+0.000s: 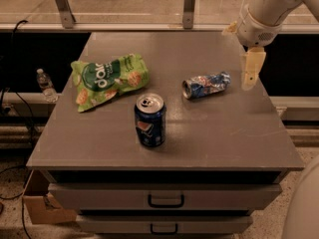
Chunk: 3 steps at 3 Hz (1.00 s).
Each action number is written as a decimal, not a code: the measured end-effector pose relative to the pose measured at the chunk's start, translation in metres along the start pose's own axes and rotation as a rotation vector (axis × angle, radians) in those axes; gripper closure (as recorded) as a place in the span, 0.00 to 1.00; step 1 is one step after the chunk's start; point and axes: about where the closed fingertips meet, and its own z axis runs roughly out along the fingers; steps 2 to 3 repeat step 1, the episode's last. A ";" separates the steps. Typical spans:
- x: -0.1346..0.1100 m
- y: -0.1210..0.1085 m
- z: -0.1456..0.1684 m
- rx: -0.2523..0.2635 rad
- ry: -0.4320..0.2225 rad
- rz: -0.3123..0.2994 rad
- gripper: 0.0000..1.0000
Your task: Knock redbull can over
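The redbull can (206,85), slim, silver and blue and dented, lies on its side on the grey table top (214,133), right of centre, with its open end facing left. My gripper (250,72) hangs from the white arm at the upper right. It is just right of the can, apart from it, over the table's right edge. It holds nothing.
A dark blue Pepsi can (149,119) stands upright near the table's front middle. A green chip bag (107,78) lies at the left. A water bottle (45,83) stands beyond the left edge. Drawers (165,200) sit below the top.
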 end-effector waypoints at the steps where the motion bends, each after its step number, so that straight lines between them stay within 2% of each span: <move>1: 0.000 0.000 0.000 0.000 0.000 0.000 0.00; 3: 0.000 0.000 0.000 0.000 0.000 0.000 0.00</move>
